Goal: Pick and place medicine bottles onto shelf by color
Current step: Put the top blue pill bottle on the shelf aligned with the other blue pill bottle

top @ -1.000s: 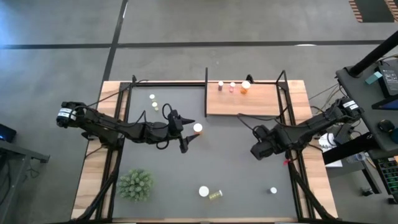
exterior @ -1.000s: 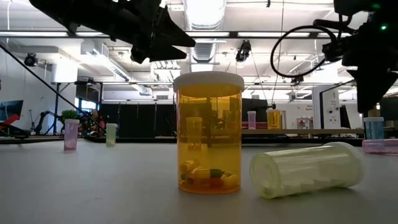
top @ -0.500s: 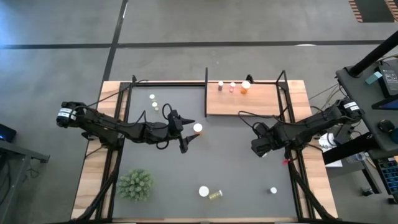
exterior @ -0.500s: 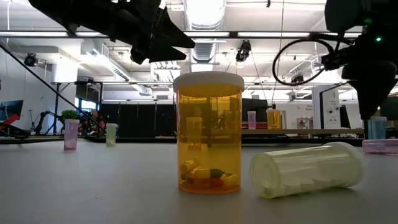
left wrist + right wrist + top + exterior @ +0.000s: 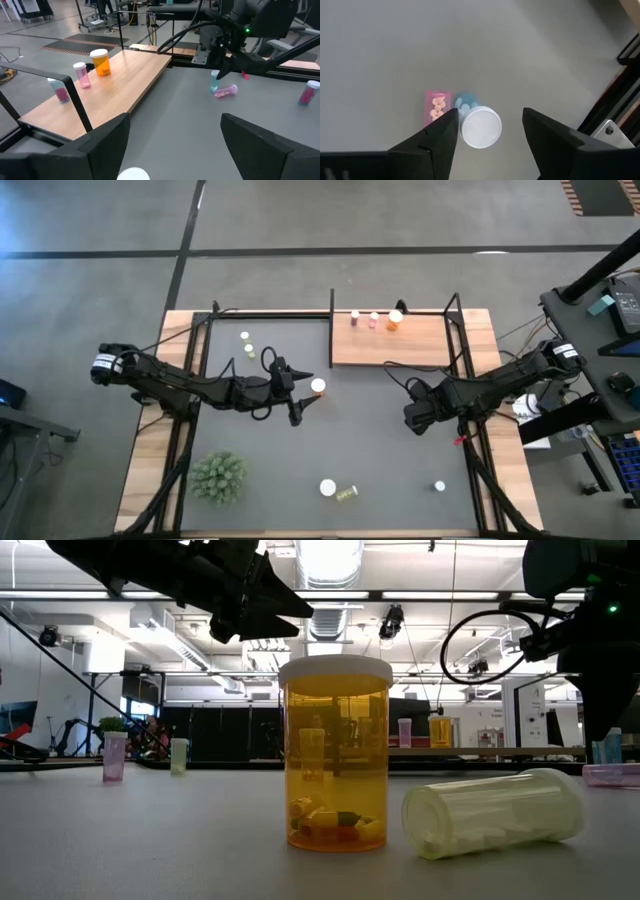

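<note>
My right gripper is open and points down, its fingers on either side of an upright blue bottle's white cap without touching it. A pink bottle lies beside it. In the high view this gripper is at the mat's right. My left gripper is open and empty at mid-table beside a white-capped bottle. The wooden shelf at the far side bears a blue bottle, a pink one and an orange one. An orange bottle stands at the near edge by a lying yellow-green one.
A spiky green plant sits at the near left. Two bottles stand at the far left of the mat, and another at the near right. Black posts rise at the shelf's corners. The middle of the mat is bare.
My right gripper has come down a little toward the blue bottle, still open.
</note>
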Robot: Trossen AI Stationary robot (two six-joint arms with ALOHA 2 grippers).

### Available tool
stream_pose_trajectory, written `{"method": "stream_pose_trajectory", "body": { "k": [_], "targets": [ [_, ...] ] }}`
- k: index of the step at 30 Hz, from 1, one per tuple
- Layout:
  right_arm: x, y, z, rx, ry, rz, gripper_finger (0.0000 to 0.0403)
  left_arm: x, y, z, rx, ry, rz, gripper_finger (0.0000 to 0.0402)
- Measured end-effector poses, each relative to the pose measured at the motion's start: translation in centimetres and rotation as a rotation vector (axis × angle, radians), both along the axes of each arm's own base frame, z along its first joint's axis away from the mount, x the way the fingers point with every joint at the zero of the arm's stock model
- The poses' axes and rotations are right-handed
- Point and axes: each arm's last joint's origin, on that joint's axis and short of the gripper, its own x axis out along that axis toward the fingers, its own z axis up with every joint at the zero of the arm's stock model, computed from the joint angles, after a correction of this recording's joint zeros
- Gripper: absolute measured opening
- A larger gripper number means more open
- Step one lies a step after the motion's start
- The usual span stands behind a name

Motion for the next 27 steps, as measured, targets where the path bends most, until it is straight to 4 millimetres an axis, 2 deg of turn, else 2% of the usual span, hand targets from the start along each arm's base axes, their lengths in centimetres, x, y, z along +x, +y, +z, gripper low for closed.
{"method": "stream_pose_trajectory", "body": {
  "k": [15, 20, 27],
  "targets": [
    [0.1, 0.1, 0.0, 0.038, -0.003, 0.004, 0.0112, 0.0, 0.0, 0.0, 0.0, 0.0, 0.0, 0.0295],
    [0.4, 0.2, 0.1, 0.048, -0.022, 0.004, 0.0111, 0.0, 0.0, 0.0, 0.0, 0.001, 0.0, 0.0295],
    [1.8, 0.1, 2.3, 0.062, -0.107, 0.026, 0.0119, 0.0, 0.0, 0.0, 0.0, 0.001, 0.0, 0.0295]
  ]
}}
